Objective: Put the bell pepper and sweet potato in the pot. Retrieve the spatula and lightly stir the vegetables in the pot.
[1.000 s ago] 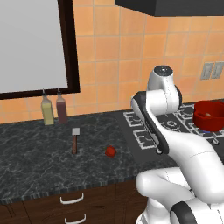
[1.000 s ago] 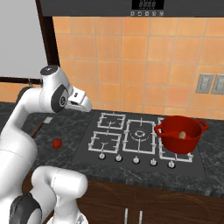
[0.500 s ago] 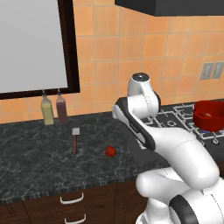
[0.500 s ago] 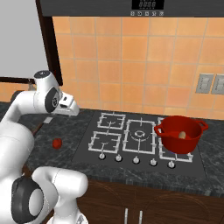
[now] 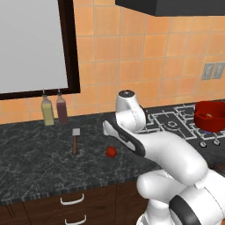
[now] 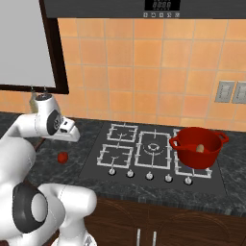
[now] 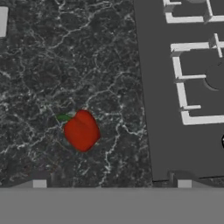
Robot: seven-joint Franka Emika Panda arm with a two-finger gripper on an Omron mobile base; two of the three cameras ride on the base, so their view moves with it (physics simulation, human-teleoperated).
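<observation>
- My claw [image 7: 112, 183] hangs over the dark speckled counter [image 7: 65, 57] with its jaws spread wide and nothing between them; the two finger tips [image 7: 40, 183] peek up at the bottom of the hand view.
- The bell pepper [image 7: 82, 131] lies on the counter below me, nearer the tip on that view's left, apart from both tips; its green stem points away from the stove [image 7: 175, 109].
- In the left base view the bell pepper [image 5: 111, 152] sits just beside my forearm, near the counter's front edge.
- The spatula [image 5: 75, 140] lies flat on the counter, well apart from the pepper, blade toward the wall.
- Two bottles [image 5: 54, 109] stand against the wall behind the spatula.
- The pot [image 6: 199, 146] rests on the stove's right-hand burner, well apart from my claw.
- The sweet potato [image 6: 199, 148] shows as a pale lump inside the pot.
</observation>
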